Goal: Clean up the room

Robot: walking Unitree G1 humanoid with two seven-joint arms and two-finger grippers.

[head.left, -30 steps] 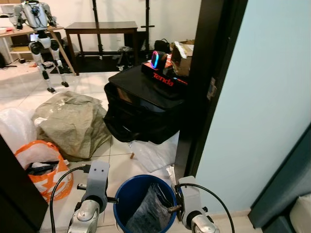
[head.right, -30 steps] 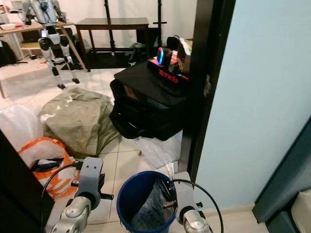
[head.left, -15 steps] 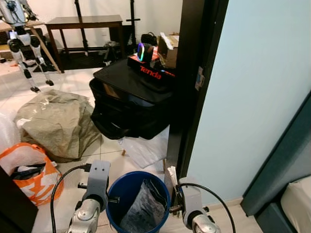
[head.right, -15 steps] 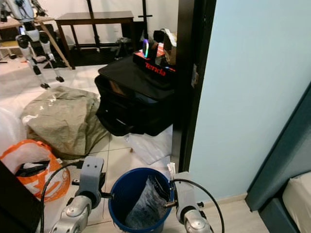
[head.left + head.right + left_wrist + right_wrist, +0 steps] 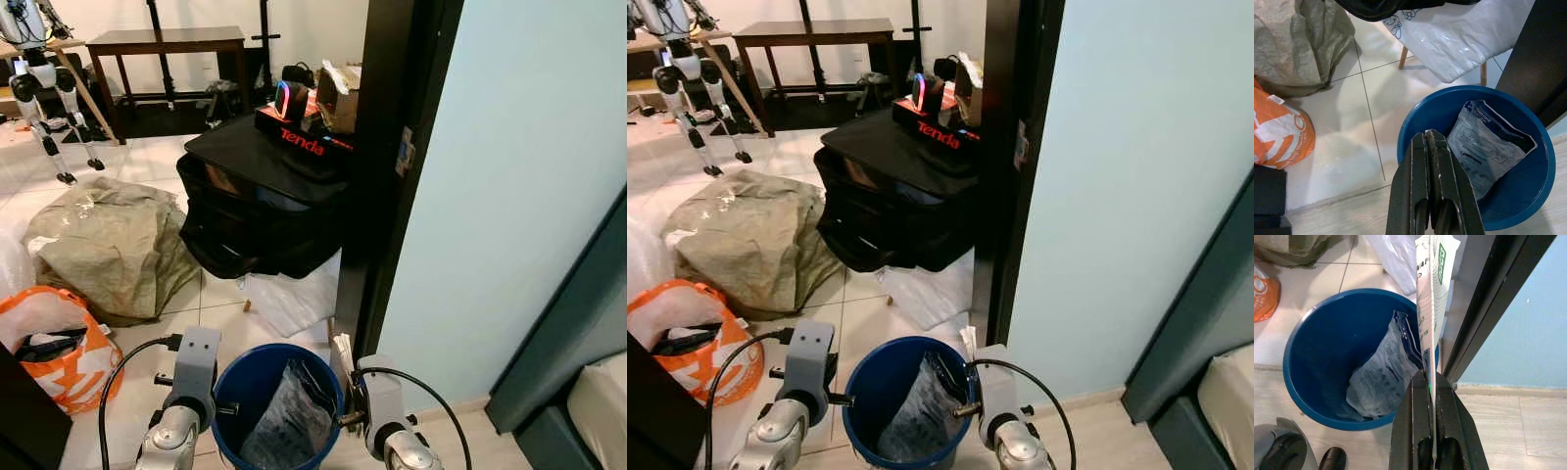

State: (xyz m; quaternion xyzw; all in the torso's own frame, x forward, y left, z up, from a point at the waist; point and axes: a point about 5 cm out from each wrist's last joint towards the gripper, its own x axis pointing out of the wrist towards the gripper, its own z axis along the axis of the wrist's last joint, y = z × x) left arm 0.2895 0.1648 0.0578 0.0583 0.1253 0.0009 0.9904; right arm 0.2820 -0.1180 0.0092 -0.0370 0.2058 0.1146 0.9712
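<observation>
A blue bucket [image 5: 247, 380] is right in front of me on the wood-look floor, with a grey plastic packet [image 5: 1488, 147] lying inside it. My left gripper [image 5: 1427, 134] is shut, its tips at the bucket's left side. My right gripper [image 5: 1429, 375] is shut on a white leaflet [image 5: 1432, 308] with green print. It holds the leaflet upright over the bucket's edge beside the dark door frame [image 5: 1508, 298]. In the left eye view the leaflet [image 5: 341, 351] stands up between the bucket and the frame.
A black soft case [image 5: 260, 201] carrying a red Tenda box [image 5: 299, 143] stands ahead, white plastic sheet [image 5: 289, 299] at its foot. An olive sack [image 5: 108, 245] and orange bag [image 5: 54, 348] lie left. The door frame [image 5: 387, 166] and pale blue wall [image 5: 509, 196] close the right.
The whole picture has shifted left, so the camera has turned right. The bucket keeps its place between my arms, and both grippers stay shut as before.
</observation>
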